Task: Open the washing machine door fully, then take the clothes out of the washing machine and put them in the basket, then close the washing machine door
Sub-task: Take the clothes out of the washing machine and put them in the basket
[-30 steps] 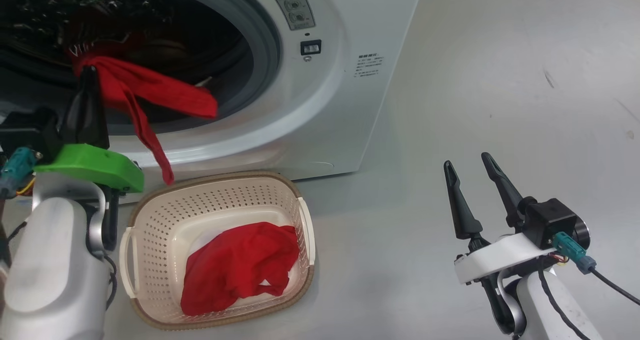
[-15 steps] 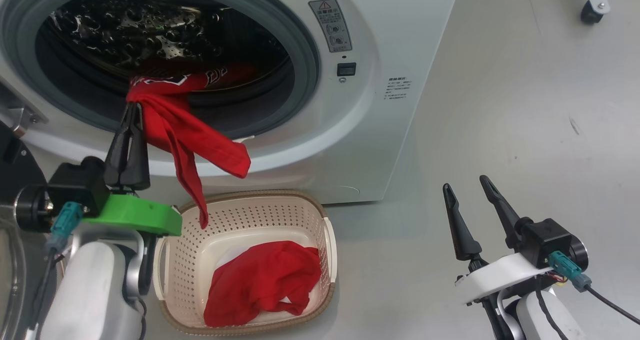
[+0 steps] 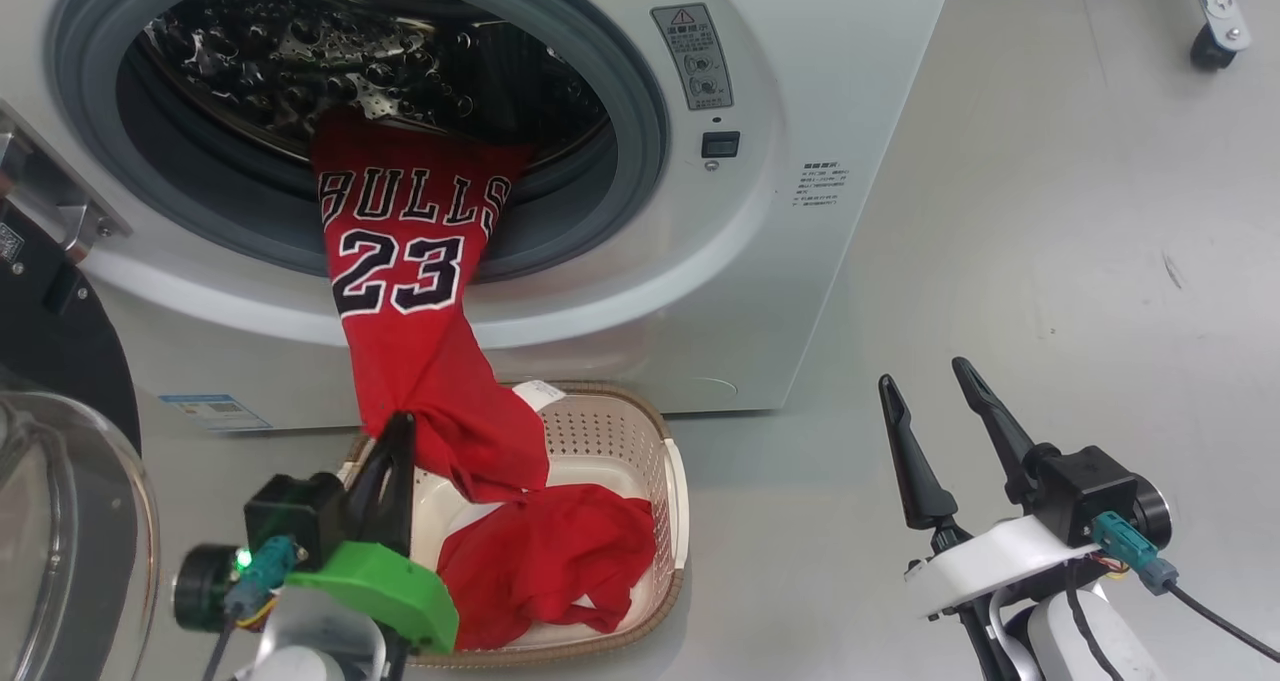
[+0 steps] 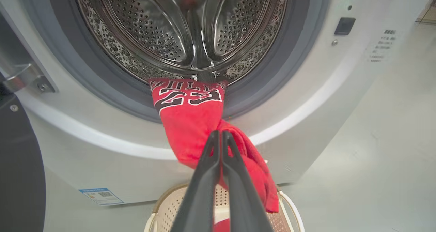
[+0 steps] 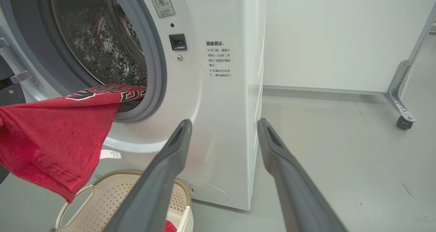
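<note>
The white washing machine (image 3: 800, 111) stands with its black, glass-bowled door (image 3: 60, 501) swung open at the left. A red jersey (image 3: 400, 261) with black-and-white numerals stretches from the steel drum (image 3: 300, 51) over the grey seal and down to the basket (image 3: 675, 481). My left gripper (image 3: 402, 423) is shut on the jersey's lower part, just above the basket's near-left rim. In the left wrist view the gripper (image 4: 218, 134) pinches the jersey (image 4: 187, 116) above the basket (image 4: 163, 204). Another red garment (image 3: 550, 561) lies in the basket. My right gripper (image 3: 922, 373) hangs open and empty at the right.
The grey floor (image 3: 1050, 261) spreads open to the right of the machine. A metal leg on a caster (image 3: 1210, 21) stands at the far right, by a white wall panel (image 5: 340, 37). The open door takes up the left side.
The camera has shifted. My left gripper has drawn the jersey out of the drum and down to the basket, so its lettering and numerals now show. The right gripper has stayed open.
</note>
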